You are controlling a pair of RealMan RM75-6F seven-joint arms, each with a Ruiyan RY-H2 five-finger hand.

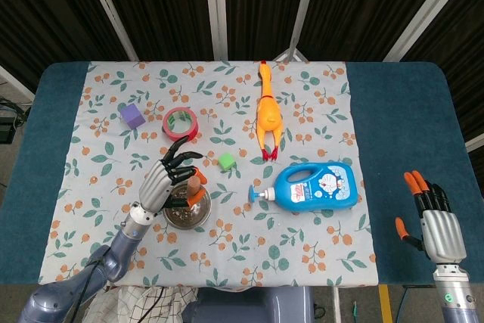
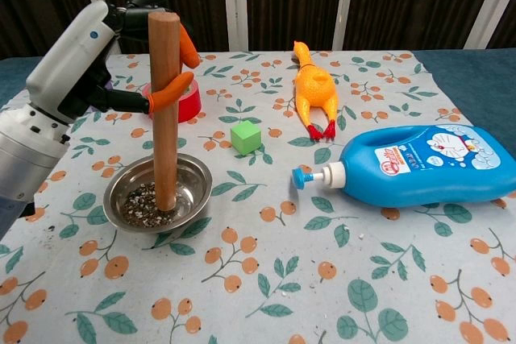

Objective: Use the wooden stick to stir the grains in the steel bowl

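A steel bowl (image 2: 193,180) (image 1: 203,215) holding dark grains (image 2: 137,203) sits on the floral cloth at the front left. A wooden stick (image 2: 164,110) (image 1: 195,184) stands upright in it, its lower end among the grains. My left hand (image 2: 97,54) (image 1: 162,178) holds the stick near its top, orange-tipped fingers wrapped around it. My right hand (image 1: 435,215) hovers over the blue table edge at the far right, fingers spread, holding nothing; it shows only in the head view.
A red tape roll (image 2: 189,101), a purple cube (image 1: 132,116) and a green cube (image 2: 246,136) lie behind and beside the bowl. A rubber chicken (image 2: 314,90) lies at centre back. A blue detergent bottle (image 2: 423,164) lies on its side to the right.
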